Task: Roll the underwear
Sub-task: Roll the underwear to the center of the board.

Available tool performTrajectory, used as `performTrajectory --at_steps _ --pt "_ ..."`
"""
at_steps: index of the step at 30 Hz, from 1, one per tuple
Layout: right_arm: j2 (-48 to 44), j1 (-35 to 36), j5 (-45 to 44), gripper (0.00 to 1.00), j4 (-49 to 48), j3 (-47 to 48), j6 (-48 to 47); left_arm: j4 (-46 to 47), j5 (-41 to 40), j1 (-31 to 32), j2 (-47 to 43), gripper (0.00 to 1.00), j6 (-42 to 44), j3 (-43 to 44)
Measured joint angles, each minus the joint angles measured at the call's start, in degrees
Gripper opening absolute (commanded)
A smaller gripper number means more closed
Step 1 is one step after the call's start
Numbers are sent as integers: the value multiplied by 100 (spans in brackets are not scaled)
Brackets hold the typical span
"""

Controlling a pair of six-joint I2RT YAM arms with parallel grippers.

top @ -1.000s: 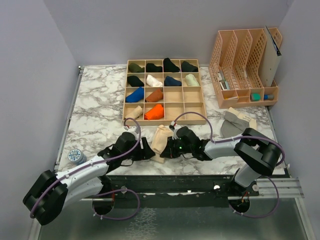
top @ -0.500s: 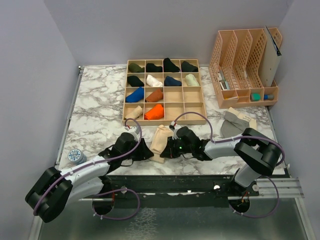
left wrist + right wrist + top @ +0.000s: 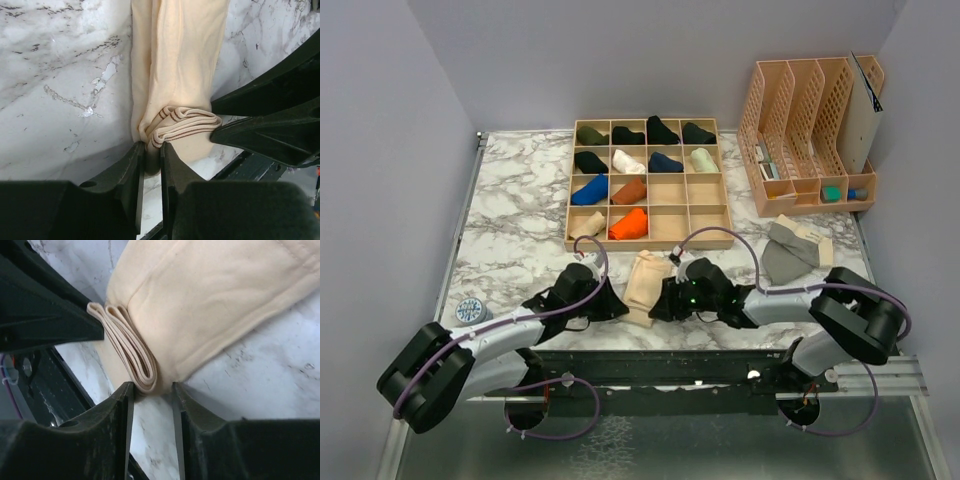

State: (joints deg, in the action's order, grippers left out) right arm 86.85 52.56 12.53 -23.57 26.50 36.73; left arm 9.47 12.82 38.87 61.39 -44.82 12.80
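The right gripper (image 3: 658,305) has pulled back toward the near table (image 3: 520,220) edge since the frame 1 second earlier, and its wrist now sits further right. Its jaws, closed then, now stand apart. In the right wrist view, the folded band (image 3: 131,347) lies at the mouth of the gap, with bare marble showing between the 2 fingers. The cloth is not pinched on this side.

The left gripper (image 3: 616,308) has done the opposite. Its jaws were wide 1 second ago and are now drawn nearly together. In the left wrist view, the lower corner of the folded band enters the narrow slot between the fingers (image 3: 131,167), so this gripper appears clamped on the cloth.

Meaning for the task: grip on the beige underwear (image 3: 643,280) has passed from right to left. The first turn of the roll is formed at the near end, and the rest of the garment lies flat and unrolled, running away from the arms. Judged from this, rolling has only begun.

Position of task items:
- Beige underwear: on the table between the 2 grippers, just in front of the tray (image 3: 569,190); it looks slightly flatter than before.
- Grey underwear (image 3: 788,252): well apart to the right, unrolled and unmoved.
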Motion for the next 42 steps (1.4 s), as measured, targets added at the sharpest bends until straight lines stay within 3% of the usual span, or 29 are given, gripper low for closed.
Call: performTrajectory --at_steps 4,8,9,11,18,20,22,26,32,37,42 --pt "-461 -15 -7 49 280 -219 -278 -103 0 -2 76 16 2 96" --pt "-852 -15 -168 49 723 -271 -577 -280 -2 -2 120 15 9 210" --pt "-946 -15 -240 52 785 -284 -645 -323 -2 -2 120 15 11 234" --pt "-1204 -15 -326 67 713 -398 -798 -413 -2 -2 120 15 13 278" --pt "-2684 37 -356 69 -1427 -2048 -2177 -885 -7 -2 225 15 79 579" --pt "-2820 39 -343 61 -1543 -2026 -2830 -957 -2 -2 264 15 111 638" --pt "-2791 59 -310 55 -1539 -1803 -3501 -1023 15 -2 308 15 153 695" --pt "-2583 199 -271 60 -1084 -1086 -4848 -1154 76 -2 391 15 258 804" --pt "-2271 1134 -280 55 -726 -920 -6929 -1246 138 -2 503 15 358 922" --pt "-1362 1902 -433 52 -544 -920 -7980 -1246 177 -4 579 15 380 962" --pt "-778 2249 -807 53 -994 -1029 -8588 -1237 260 -7 721 15 387 1045"
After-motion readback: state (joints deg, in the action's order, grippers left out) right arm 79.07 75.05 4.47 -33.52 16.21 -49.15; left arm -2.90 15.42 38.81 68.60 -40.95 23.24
